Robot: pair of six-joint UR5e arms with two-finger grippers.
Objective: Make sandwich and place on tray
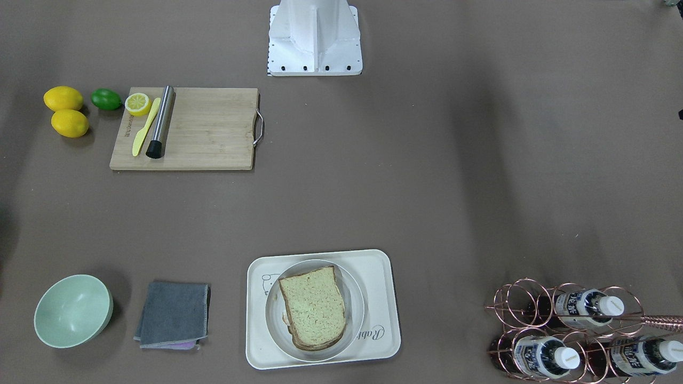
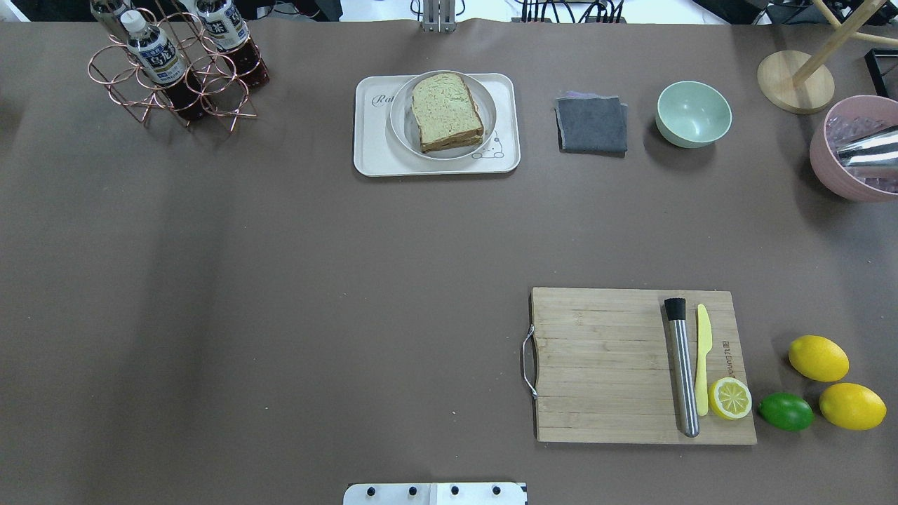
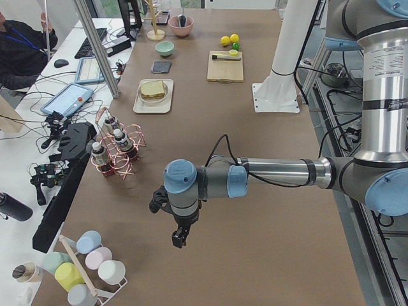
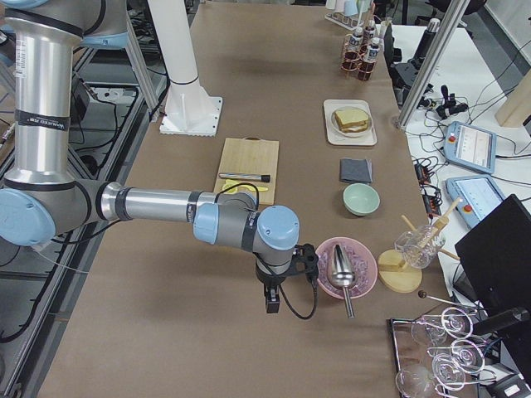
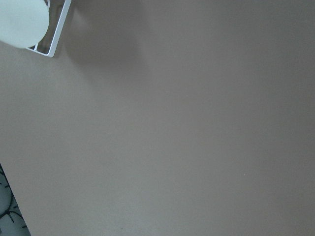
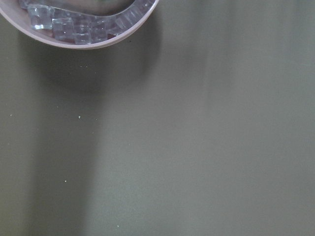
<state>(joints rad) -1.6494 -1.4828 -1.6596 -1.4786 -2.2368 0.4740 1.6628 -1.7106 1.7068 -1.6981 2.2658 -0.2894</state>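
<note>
Judging from how things lie, you have little left to do: the sandwich sits stacked on a round white plate, and that plate rests inside the tray at the lower centre of the front-facing view. A pale sliver shows at the stack's lower left edge, probably the egg. The top slice sits slightly askew over the lower one, so if you want it squared, nudge from the crust rather than press down on the soft face.

Your left gripper hangs over bare table in the lower middle of the left side view, well apart from the tray; your right gripper hangs low in the right side view, just beside the pink bowl of ice. Whether either set of fingers is parted or closed, I cannot tell from these angles. Neither appears to carry anything.

Brown paper covers the table. A wooden cutting board lies at upper left, a grey cloth and green bowl at lower left, a copper bottle rack at lower right. A person sits at a desk in the upper left of the left side view.
</note>
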